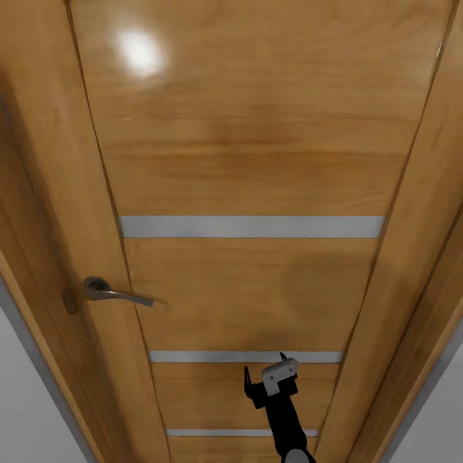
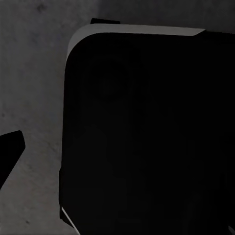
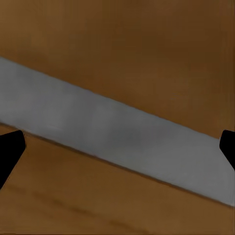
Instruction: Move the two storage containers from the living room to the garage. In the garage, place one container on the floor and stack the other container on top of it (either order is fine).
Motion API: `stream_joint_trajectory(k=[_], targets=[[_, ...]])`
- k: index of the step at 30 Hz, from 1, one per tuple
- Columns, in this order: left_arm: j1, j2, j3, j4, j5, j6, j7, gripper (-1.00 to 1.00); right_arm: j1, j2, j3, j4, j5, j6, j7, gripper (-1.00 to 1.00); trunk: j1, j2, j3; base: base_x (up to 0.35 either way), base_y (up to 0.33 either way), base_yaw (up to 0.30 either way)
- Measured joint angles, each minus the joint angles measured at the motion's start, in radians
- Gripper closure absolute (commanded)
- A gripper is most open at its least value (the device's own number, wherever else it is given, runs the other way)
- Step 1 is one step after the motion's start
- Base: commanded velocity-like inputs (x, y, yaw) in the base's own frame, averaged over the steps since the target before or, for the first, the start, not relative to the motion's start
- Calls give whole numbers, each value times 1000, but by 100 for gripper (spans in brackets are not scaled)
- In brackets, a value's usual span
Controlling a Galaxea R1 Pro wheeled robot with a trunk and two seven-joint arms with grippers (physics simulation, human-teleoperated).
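The two storage containers are out of view. My right gripper (image 1: 263,363) is raised close in front of a closed wooden door (image 1: 257,161), low on the door and right of its middle. It is open, and nothing sits between its black fingertips (image 3: 10,149). In the right wrist view a grey strip (image 3: 112,132) of the door crosses just beyond the fingers. My left gripper (image 2: 117,147) points down at the dark grey floor (image 2: 34,73) beside my black base (image 2: 147,137). One fingertip (image 2: 11,147) shows at the edge, spread wide.
The door has horizontal grey inlay strips (image 1: 251,226) and a metal lever handle (image 1: 116,294) at its left side. A wooden frame (image 1: 38,193) borders it on both sides. Pale wall (image 1: 26,411) lies beyond the frame.
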Motion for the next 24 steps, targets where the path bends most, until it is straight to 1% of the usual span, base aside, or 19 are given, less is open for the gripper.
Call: stream_joint_trajectory(k=[1,3,5,7,9,10,12,13,14,15,16,17,18,19,20,22,23,24], targets=[[0,0,0,0,0,0,0,-100,-11,8,0,1,0,26,-2,-100,0,0,0,0,0,0],[0,0,0,0,0,0,0,-100,-31,9,-1,5,-12,31,2,-100,0,0,0,0,0,0],[0,0,0,0,0,0,0,-100,-53,11,0,16,-6,35,0,-100,0,0,0,0,0,0],[0,0,0,0,0,0,0,-100,-81,14,-2,40,-15,37,4,-100,0,0,0,0,0,0],[0,0,0,0,0,0,0,-100,-117,38,-4,74,-8,40,0,-100,0,0,0,0,0,0],[0,0,0,0,0,0,0,-100,-134,45,-4,84,-16,39,2,-100,0,0,0,0,0,0],[0,0,0,0,0,0,0,-100,-172,72,-4,112,-8,56,-5,-100,0,0,0,0,0,0],[0,0,0,0,0,0,0,-100,-191,80,-3,118,-6,63,-9,-100,0,0,0,0,0,0],[0,0,0,0,0,0,0,-100,-215,92,-3,131,-11,78,-10,-100,0,0,0,0,0,0],[0,0,0,0,-1,0,0,-100,-245,111,-1,154,-1,116,-10,-100,0,0,0,0,0,0],[0,-1,0,0,-1,0,0,-100,-272,122,-2,163,-8,130,-13,-100,0,0,0,0,0,0],[0,-1,0,0,-1,0,0,-100,-300,133,-1,170,-2,157,-11,-100,0,0,0,0,0,0],[0,-1,0,0,-2,0,0,-100,-326,157,-3,183,4,151,-16,-100,0,0,0,0,0,0],[0,-1,0,0,-3,0,0,-100,-359,182,-4,237,20,171,-25,-100,0,0,0,0,0,0],[0,-1,0,0,-3,0,0,-100,-375,182,-2,259,11,170,-26,-100,0,0,0,0,0,0],[0,-2,0,0,-3,0,0,-100,-416,182,0,323,16,176,-36,-100,0,0,0,0,0,0],[0,-2,0,0,-3,0,0,-100,-425,182,-2,338,12,176,-39,-100,0,0,0,0,0,0],[0,-2,0,0,-3,0,0,-100,-453,182,2,385,20,180,-43,-100,0,0,0,0,0,0]])
